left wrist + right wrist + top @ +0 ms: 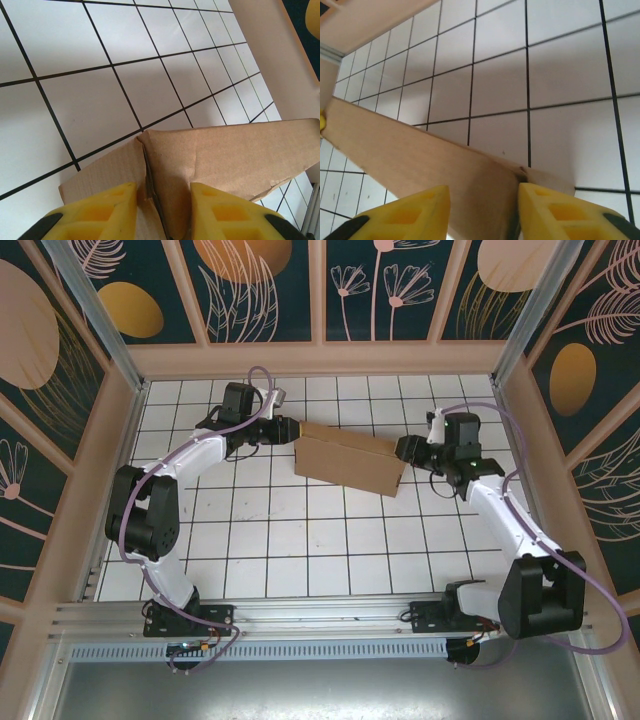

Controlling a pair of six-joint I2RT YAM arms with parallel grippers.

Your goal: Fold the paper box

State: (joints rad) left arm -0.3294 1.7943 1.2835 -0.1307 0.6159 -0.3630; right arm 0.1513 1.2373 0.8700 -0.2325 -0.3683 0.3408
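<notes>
Yellow-fingered left gripper (162, 200) pinches box (345, 465) at its left end; right gripper (482, 195) straddles right end, clamped or not, can't tell. Box's long axis runs between them.

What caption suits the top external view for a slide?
Left gripper and right gripper flank the paper box.

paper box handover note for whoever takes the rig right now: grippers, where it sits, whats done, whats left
left gripper: fingers straddle the left end of the paper box, cardboard between them; cannot tell if clamped.
right gripper: straddles the right end; same doubt.
paper box: on the tiled table, between both arms, already carton-shaped.
done: body formed.
left: the left end shows a loose flap and an open seam, so the ends probably need closing.
</notes>
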